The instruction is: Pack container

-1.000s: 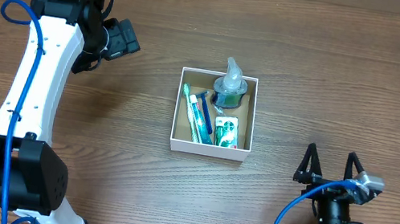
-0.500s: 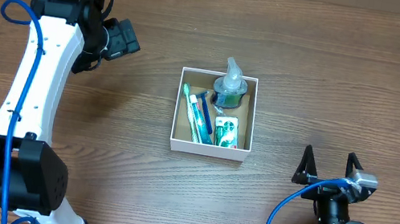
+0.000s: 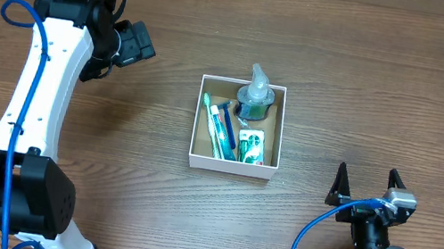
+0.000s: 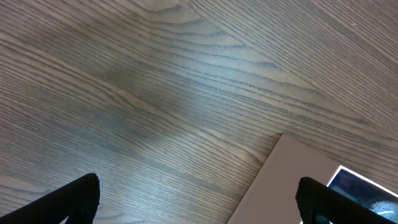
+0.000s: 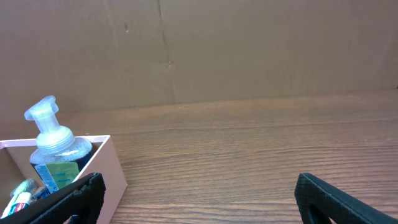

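Note:
The container [image 3: 196,150], a square white-walled cardboard box with a brown inside, sits mid-table. It holds a clear pump bottle [image 3: 255,97] at the back right, toothbrushes [image 3: 216,130] on the left and a small green-and-white box [image 3: 250,146] at the front right. My left gripper [image 3: 139,42] is open and empty, up left of the box; its view shows the box wall [image 4: 283,183] between the fingers [image 4: 199,199]. My right gripper [image 3: 365,187] is open and empty, to the front right of the box. Its view [image 5: 199,196] shows the box corner [image 5: 109,168] and bottle [image 5: 53,146].
A brown cardboard wall [image 5: 205,50] stands behind the table's far edge. The left arm's white link [image 3: 34,84] with its blue cable stretches along the table's left side. Bare wood surrounds the box.
The right gripper has turned a little in place. The left arm and the box contents have not moved.

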Robot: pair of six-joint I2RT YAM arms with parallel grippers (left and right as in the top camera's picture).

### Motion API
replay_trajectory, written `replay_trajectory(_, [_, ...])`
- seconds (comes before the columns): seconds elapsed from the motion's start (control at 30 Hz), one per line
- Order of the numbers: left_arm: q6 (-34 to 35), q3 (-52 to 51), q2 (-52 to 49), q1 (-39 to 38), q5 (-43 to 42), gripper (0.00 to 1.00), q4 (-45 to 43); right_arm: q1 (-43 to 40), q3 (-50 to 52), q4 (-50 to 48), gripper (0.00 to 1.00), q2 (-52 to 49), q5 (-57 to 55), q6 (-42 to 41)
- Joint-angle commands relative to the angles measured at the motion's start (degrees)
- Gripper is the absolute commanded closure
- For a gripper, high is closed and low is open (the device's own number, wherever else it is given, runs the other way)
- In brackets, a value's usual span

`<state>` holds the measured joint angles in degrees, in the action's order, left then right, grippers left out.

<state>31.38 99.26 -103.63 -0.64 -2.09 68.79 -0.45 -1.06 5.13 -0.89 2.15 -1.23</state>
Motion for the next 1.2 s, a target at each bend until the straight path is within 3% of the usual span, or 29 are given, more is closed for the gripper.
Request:
replay_trajectory(0.0, [-0.52, 0.98, -0.42, 0.26, 0.17, 0.0, -0.02, -0.26, 0.59, -0.57, 0.0, 0.72, 0.52, 0.39])
replay_trajectory(0.73, [-0.52, 0.96, 1.25, 0.15, 0.17, 0.0, -0.02, -0.26, 0.59, -0.57, 0.0, 0.72, 0.52, 0.39])
replay_trajectory(0.87, [-0.52, 0.96, 10.43, -0.26, 0.17, 0.0, -0.02, -0.26, 0.59, -0.57, 0.0, 0.72, 0.52, 0.42])
replay_trajectory(1.17, [-0.52, 0.96, 41.4, -0.87, 0.17, 0.0, 0.02, -0.26, 0.59, -0.57, 0.0, 0.72, 0.52, 0.42])
